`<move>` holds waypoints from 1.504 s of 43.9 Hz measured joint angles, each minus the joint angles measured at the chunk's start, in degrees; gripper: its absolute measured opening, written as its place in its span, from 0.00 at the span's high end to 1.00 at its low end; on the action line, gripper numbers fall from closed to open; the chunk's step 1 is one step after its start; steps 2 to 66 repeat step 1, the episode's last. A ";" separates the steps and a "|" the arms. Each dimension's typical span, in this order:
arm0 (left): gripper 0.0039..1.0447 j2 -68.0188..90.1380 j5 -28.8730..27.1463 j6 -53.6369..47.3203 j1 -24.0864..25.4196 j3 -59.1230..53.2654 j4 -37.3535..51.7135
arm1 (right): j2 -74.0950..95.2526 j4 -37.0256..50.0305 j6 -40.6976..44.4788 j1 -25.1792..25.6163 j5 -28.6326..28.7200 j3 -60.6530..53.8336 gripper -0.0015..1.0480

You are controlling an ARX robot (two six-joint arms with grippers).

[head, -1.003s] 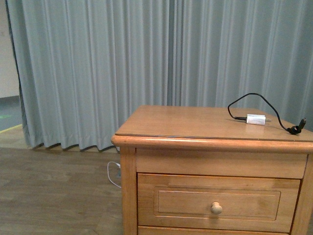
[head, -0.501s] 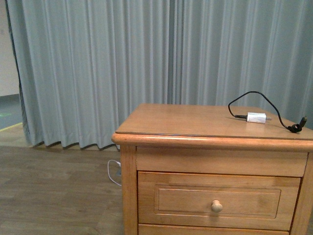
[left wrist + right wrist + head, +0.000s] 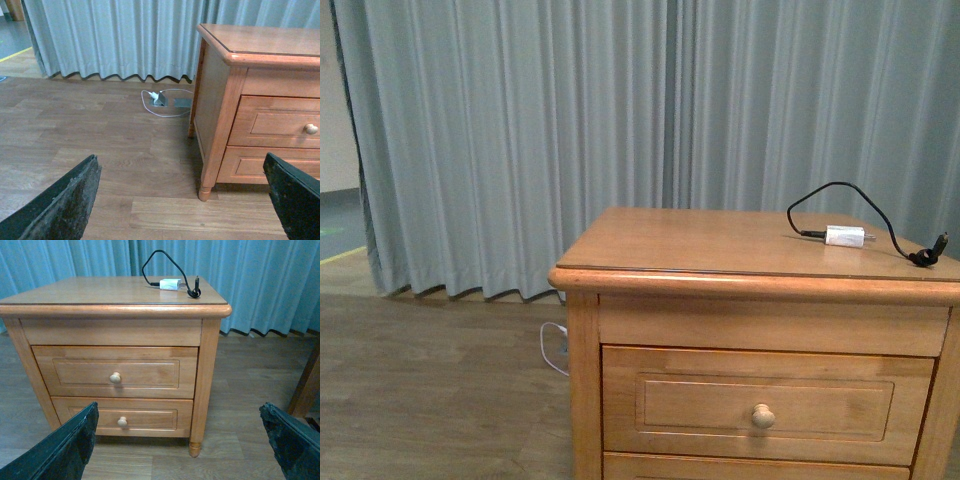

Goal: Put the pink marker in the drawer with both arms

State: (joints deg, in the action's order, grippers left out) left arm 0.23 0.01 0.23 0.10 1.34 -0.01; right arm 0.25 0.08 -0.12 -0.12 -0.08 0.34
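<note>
The pink marker is out of view in every frame. The honey-coloured nightstand [image 3: 720,240] stands ahead, and its upper drawer [image 3: 700,405] is closed, with a round pale knob [image 3: 763,416]. The same drawer [image 3: 75,372] shows in the right wrist view and also in the left wrist view [image 3: 280,122]. My left gripper [image 3: 182,200] is open above the wooden floor, off the nightstand's left corner, with nothing between its fingers [image 3: 70,200]. My right gripper [image 3: 180,440] is open in front of the nightstand, low down, also empty. Neither arm shows in the front view.
A white charger plug [image 3: 844,236] with a looped black cable lies on the nightstand's top near its right edge. The lower drawer [image 3: 75,419] is closed. Grey curtains [image 3: 520,150] hang behind. A white cable and socket box [image 3: 160,97] lie on the floor. A wooden leg [image 3: 305,385] stands at right.
In the front view the nightstand has drifted slightly upward in the frame; the view has shifted a little. Nothing on the nightstand has moved.
</note>
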 joint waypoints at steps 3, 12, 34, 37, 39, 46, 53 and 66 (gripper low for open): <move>0.06 0.00 0.00 0.02 0.00 0.00 0.00 | 0.00 0.00 0.00 0.00 -0.02 0.00 0.08; 0.06 0.00 0.00 0.02 0.00 0.00 0.00 | 0.00 0.00 0.00 0.00 -0.02 0.00 0.08; 0.06 0.00 0.00 0.02 0.00 0.00 0.00 | 0.00 0.00 0.00 0.00 -0.02 0.00 0.08; 0.06 0.00 0.00 0.02 0.00 0.00 0.00 | 0.00 0.00 0.00 0.00 -0.02 0.00 0.08; 0.06 0.00 0.00 0.02 0.00 0.00 0.00 | 0.00 0.00 0.00 0.00 -0.02 0.00 0.08; 0.06 0.00 0.00 0.02 0.00 0.00 0.00 | 0.00 0.00 0.00 0.00 -0.02 0.00 0.08; 0.06 0.00 0.00 0.02 0.00 0.00 0.00 | 0.00 0.00 0.00 0.00 -0.02 0.00 0.08; 0.06 0.00 0.00 0.02 0.00 0.00 0.00 | 0.00 0.00 0.00 0.00 -0.02 0.00 0.08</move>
